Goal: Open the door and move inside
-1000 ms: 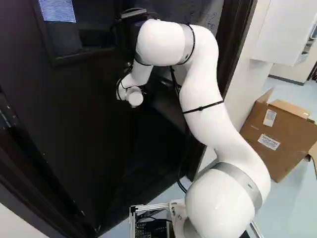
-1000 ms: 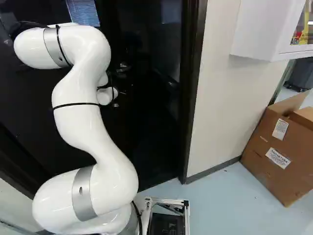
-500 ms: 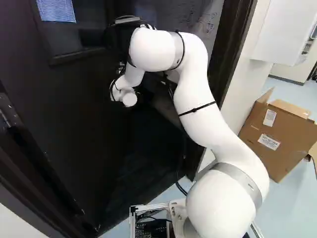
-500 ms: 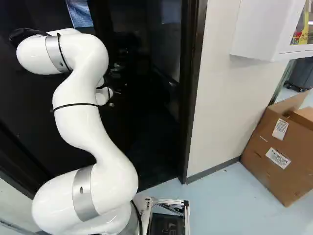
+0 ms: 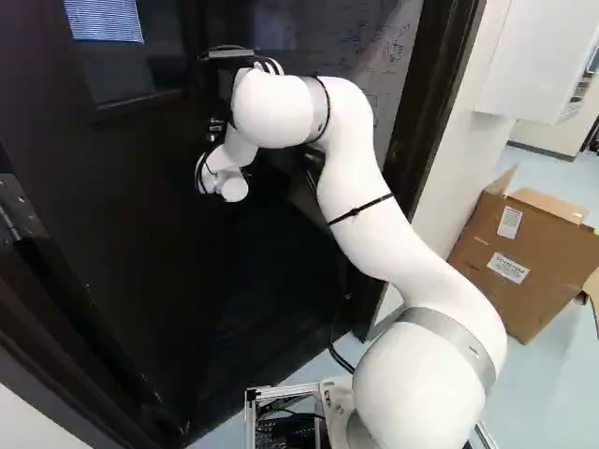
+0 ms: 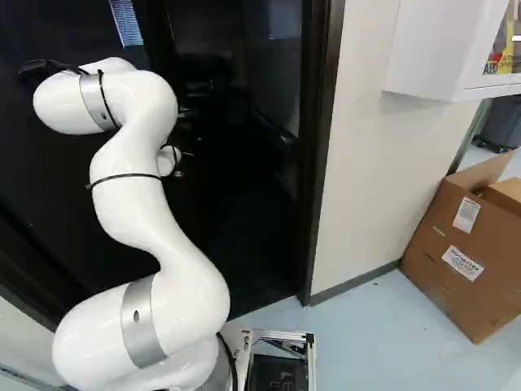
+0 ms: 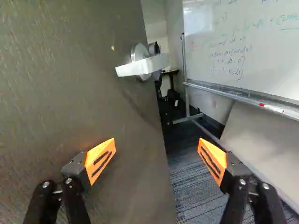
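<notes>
Door [image 7: 70, 93] ajar, whiteboard [image 7: 261, 60] beyond

door [image 7: 84, 107] blocking one side, whiteboard [image 7: 233, 56] the other, open between, depth unclear

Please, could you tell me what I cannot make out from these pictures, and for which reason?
- Gripper, right base view: mostly hidden behind the arm.
- Much of the whiteboard writing, wrist view: too small and faint.
- Details through the doorway, right base view: too dark.
- Top of the white cabinet, both base views: cut off by the edge.
- Bottom of the cardboard box, inside, both base views: hidden by its sides.
</notes>
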